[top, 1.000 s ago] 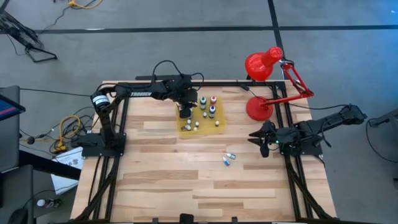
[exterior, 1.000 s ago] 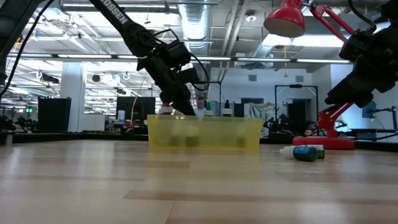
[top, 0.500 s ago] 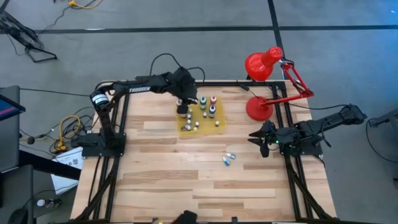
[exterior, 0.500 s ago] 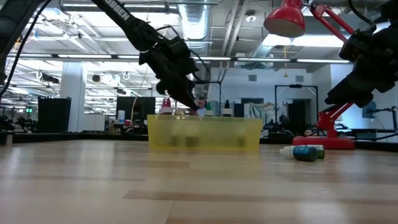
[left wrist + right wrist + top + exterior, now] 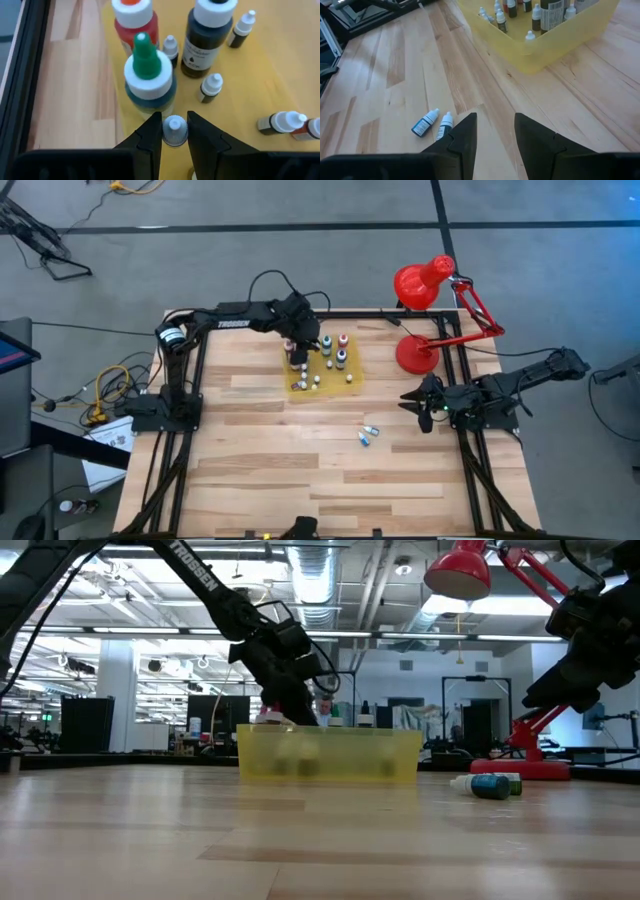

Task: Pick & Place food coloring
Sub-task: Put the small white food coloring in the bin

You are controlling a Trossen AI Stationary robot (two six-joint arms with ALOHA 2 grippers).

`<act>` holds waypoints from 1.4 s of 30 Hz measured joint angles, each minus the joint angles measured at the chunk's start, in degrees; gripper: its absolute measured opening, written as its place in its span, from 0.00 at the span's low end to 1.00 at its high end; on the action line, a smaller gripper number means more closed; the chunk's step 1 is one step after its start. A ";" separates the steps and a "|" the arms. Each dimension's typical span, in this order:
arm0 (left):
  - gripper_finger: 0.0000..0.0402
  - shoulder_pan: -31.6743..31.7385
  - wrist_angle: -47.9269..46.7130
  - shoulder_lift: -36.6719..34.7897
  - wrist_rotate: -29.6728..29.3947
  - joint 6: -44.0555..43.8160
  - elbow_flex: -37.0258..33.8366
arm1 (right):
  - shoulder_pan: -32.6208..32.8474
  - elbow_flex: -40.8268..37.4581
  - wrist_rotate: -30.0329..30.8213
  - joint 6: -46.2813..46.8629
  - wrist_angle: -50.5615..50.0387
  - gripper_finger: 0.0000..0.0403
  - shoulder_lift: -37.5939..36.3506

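Lowered left gripper (image 5: pixel 174 131) clamps small bottle (image 5: pixel 174 129).

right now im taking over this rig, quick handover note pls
Left tool: shut on a small white-capped bottle, over the yellow tray beside the green-capped bottle.
Right tool: open, empty, waiting at the table's right side.
Done: most bottles stand or lie in the tray.
Left: set down the held one, then fetch the two bottles lying on the table.

Overhead, table-level and two wrist views, all sharing the yellow tray (image 5: pixel 348 383).
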 joint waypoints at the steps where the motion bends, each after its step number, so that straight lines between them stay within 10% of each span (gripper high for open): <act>1: 0.17 -0.11 -0.02 0.00 -0.19 -0.70 0.00 | -0.01 0.00 0.00 0.01 0.00 0.30 0.00; 42: 0.25 -11.55 -7.33 -2.82 -31.35 -32.93 3.13 | -0.01 0.00 0.00 0.02 0.02 0.30 0.00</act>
